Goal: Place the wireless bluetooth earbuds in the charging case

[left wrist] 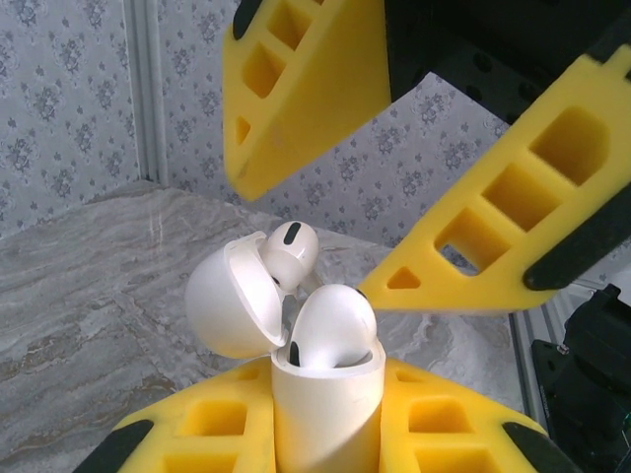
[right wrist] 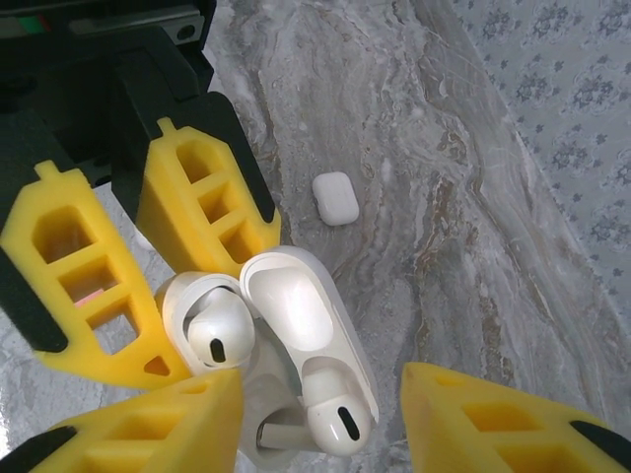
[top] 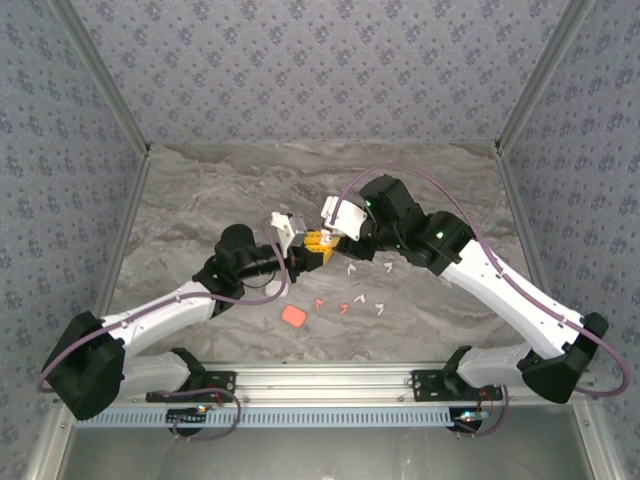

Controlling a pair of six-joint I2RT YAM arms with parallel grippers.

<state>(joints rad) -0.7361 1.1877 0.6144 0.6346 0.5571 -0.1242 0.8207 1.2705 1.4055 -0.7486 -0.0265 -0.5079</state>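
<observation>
Nearest the arm bases, a rounded orange-red plastic case [top: 293,315] lies flat on the grey marbled table [top: 200,200]. Just past it are the loose earbuds, tiny glossy L-shaped stemmed things: two orange-red earbuds [top: 320,303] and about four white earbuds [top: 362,298]. So imo most of the job is yet to do.

Mid-table is where the action is. The left gripper [top: 310,250] is clamped on the body of a smooth, glossy white charging case [left wrist: 325,414], held upright with its hinged lid [left wrist: 227,305] flipped open. One seated bud [left wrist: 335,325] sits in the body with its rounded head poking out. A second bud [left wrist: 293,246] is up by the lid, and I honestly can't tell if it's properly down in its socket. The right gripper [right wrist: 320,379] hangs over the case. Its chunky yellow fingers [left wrist: 325,99], blocky with cut-out pockets, stand apart on either side, gripping nothing that I can see.

Further back a small closed white case [right wrist: 335,197], pebble-smooth, lies alone on the table. Behind that is the patterned wall [top: 320,60].
</observation>
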